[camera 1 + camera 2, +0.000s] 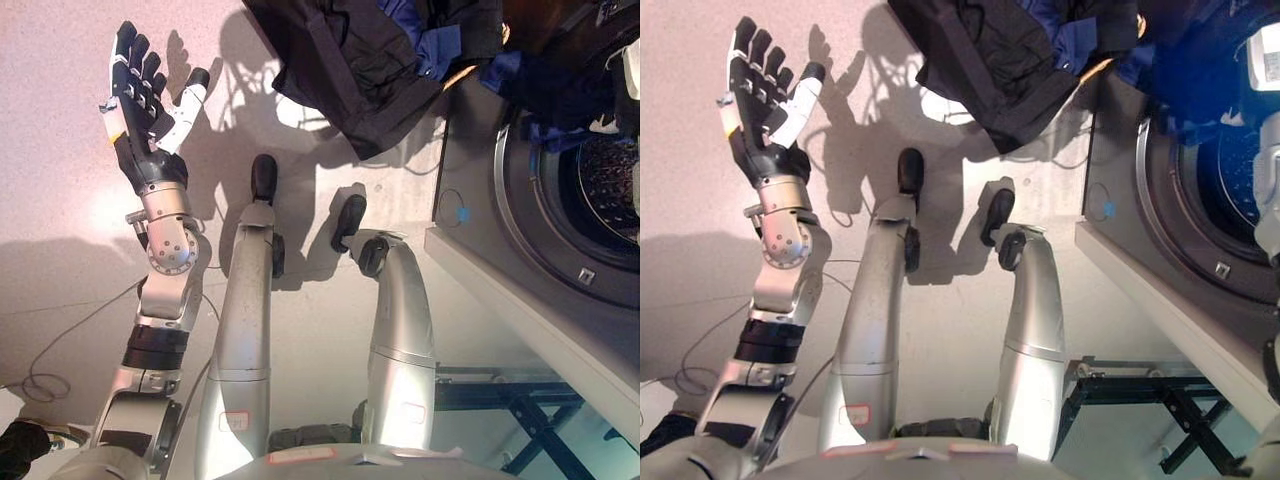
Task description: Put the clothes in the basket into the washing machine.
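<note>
A bundle of clothes lies heaped in a basket at the top of the view: a black garment [350,60] with blue cloth [430,45] behind it. It rests just left of the washing machine [470,150], whose round opening [590,200] faces me at the right. More dark and blue cloth drapes over the top of that opening [1200,70]. My right forearm [1268,180] rises along the right edge toward the bundle, and its hand is hidden in the cloth. My left hand [145,95] is raised at the upper left, open, palm showing, well away from the clothes. A bit of the basket's tan rim shows beside the clothes.
The machine's grey front panel and its lower edge [520,310] run diagonally across the right side. A dark metal frame [520,410] stands below it at the lower right. Pale speckled floor [60,200] fills the left and centre.
</note>
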`<state>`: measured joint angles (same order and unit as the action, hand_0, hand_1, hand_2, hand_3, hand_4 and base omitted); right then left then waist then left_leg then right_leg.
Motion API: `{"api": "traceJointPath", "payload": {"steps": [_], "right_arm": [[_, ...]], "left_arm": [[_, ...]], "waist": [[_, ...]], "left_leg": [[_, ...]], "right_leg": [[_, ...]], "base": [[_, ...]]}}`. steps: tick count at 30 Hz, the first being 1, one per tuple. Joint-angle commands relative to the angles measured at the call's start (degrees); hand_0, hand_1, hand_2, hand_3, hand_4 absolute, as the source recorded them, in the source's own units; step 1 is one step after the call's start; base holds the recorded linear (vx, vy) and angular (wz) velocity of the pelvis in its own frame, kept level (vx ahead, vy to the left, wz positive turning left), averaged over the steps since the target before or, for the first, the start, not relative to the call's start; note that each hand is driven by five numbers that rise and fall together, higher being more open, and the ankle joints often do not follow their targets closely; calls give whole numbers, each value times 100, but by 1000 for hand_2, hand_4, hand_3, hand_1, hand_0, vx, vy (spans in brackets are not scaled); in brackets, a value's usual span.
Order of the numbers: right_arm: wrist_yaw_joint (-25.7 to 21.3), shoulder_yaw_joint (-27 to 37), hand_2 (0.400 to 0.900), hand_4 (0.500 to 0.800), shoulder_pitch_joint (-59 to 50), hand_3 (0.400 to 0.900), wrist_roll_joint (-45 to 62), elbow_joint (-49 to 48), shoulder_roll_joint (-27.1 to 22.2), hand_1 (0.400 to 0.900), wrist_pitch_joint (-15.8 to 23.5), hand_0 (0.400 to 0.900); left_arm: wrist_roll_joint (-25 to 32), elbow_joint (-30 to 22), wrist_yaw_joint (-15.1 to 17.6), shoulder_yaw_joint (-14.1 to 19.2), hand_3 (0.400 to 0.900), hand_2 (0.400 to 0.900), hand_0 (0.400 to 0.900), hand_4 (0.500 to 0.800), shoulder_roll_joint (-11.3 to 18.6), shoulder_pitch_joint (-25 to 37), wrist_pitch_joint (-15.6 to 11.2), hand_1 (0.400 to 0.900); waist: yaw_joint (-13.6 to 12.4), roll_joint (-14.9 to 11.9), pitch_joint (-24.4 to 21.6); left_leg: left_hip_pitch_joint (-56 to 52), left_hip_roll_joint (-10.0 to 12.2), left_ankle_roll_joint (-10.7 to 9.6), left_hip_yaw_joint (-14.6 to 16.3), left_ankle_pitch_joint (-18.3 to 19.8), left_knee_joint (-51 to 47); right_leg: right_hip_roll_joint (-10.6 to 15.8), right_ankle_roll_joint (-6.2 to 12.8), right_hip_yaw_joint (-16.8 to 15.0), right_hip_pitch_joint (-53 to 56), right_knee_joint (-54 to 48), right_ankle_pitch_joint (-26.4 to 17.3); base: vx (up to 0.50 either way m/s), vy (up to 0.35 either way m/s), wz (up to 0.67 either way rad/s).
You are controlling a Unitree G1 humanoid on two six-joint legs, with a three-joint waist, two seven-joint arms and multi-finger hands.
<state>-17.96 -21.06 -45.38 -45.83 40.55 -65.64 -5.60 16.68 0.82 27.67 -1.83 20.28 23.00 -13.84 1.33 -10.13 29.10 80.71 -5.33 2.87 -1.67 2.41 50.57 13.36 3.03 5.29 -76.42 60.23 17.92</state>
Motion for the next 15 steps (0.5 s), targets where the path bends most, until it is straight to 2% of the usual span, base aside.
{"api": "traceJointPath", "payload": {"steps": [1, 5, 10, 11, 15], "right_arm": [[-25, -473, 400, 500, 247, 400, -278, 1224, -437, 400, -546, 400], [19, -1191, 400, 500, -74, 400, -159, 2641, -269, 400, -461, 400], [-7, -1760, 400, 500, -336, 400, -123, 3741, 22, 400, -463, 400], [37, -1809, 900, 800, -413, 900, -75, 3900, 110, 900, -458, 900], [-29, -2041, 900, 800, -859, 900, 44, 3909, 144, 900, -449, 900]], "left_arm": [[-328, -214, -50, 75, 900, 900, 900, 800, -104, -590, -367, 900], [-270, -259, -114, -31, 900, 900, 900, 800, -47, -583, -446, 900], [-179, -234, -171, -189, 900, 900, 900, 800, 5, -548, -536, 900], [-173, -228, -202, -219, 900, 900, 900, 800, 18, -535, -549, 900], [-138, -195, -211, -257, 900, 900, 900, 800, 27, -489, -530, 900]], "waist": [[28, -179, -947], [-20, -149, -950], [-90, -124, -979], [-104, -117, -976], [-122, -128, -941]], "left_leg": [[280, -10, -312, -560, 845, 315], [242, 0, -337, -552, 834, 296], [157, 37, -358, -529, 802, 217], [139, 42, -356, -519, 797, 200], [93, 84, -353, -492, 790, 195]], "right_leg": [[-148, 23, 47, -621, -128, -320], [-116, 14, 76, -579, -135, -310], [-128, 22, 73, -511, -207, -338], [-136, 18, 72, -494, -215, -346], [-177, 13, 58, -439, -250, -361]], "base": [[0, 0, 0], [0, 0, 0], [0, 0, 0], [0, 1, -4], [-3, -3, -3]]}}
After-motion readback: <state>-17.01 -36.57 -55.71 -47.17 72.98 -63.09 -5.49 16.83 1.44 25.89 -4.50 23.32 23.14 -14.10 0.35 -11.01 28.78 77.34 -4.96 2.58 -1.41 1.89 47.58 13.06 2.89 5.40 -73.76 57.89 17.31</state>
